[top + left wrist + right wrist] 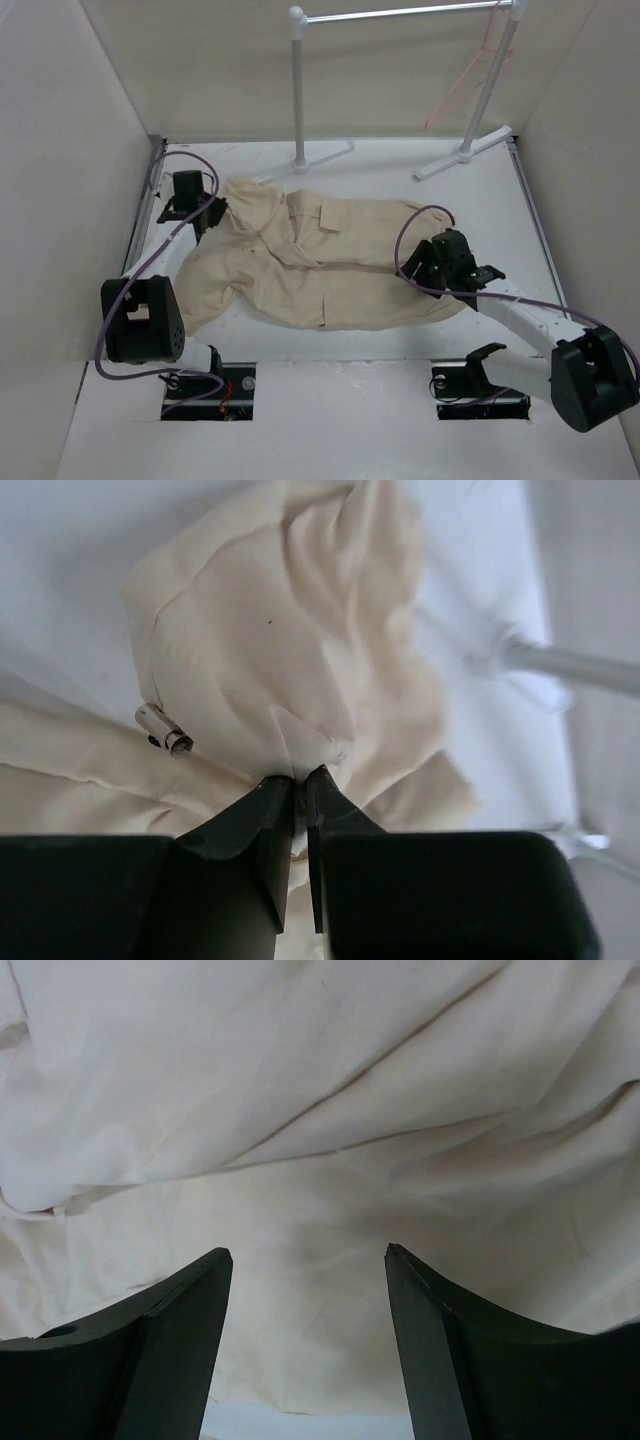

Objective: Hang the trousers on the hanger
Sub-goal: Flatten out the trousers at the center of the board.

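While inside left claw, trousers.

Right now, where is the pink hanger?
In the top view, the hanger hangs at the far right, on the white rack rail beside its right post, behind the trousers.

White tubular arms carry chunky black joint housings, with purple cables looping alongside. The right gripper has black wedge-shaped fingers.
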### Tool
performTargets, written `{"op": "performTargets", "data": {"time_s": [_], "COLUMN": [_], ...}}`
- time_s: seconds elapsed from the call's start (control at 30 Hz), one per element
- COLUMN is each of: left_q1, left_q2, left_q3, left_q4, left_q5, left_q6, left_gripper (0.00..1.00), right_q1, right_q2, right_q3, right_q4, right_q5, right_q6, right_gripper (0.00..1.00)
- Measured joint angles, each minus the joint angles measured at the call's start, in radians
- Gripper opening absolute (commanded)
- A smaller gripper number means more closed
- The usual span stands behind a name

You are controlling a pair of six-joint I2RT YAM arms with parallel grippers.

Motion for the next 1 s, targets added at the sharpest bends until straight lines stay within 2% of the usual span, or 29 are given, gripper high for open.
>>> {"op": "performTargets", "data": {"time_s": [0.2,0.33,0.43,0.57,0.77,0.87,1.0], "left_q1": [0.205,0.271,0.271,0.241,0.084,0.066,0.212], "left_q2": [-0.004,0.034,0.05,0.113,0.159,0.129,0.034], "left_q3": [0.252,0.338,0.373,0.546,0.826,0.841,0.657], "left_q4": [-0.07,-0.085,-0.131,-0.184,-0.188,-0.157,-0.108], "left_q5": [0.021,0.043,0.104,0.218,0.352,0.415,0.447], "left_q6": [-0.002,-0.015,-0.023,-0.027,-0.024,-0.013,-0.007], "left_gripper": [0.06,0.06,0.05,0.05,0.05,0.05,0.05], "right_q1": [-0.02,-0.027,-0.041,-0.061,-0.156,-0.231,-0.347], "right_q2": [-0.01,-0.03,-0.047,-0.05,-0.032,0.01,0.142], "right_q3": [-0.01,-0.01,-0.01,-0.009,0.01,0.073,0.242], "right_q4": [-0.011,-0.012,-0.012,-0.011,-0.014,-0.023,-0.021], "right_q5": [0.008,0.008,0.008,0.009,0.005,0.006,0.019], "right_q6": [0.003,0.003,0.003,0.0,-0.002,-0.009,-0.042], "right_gripper": [0.7,0.7,0.7,0.7,0.72,0.72,0.61]}}
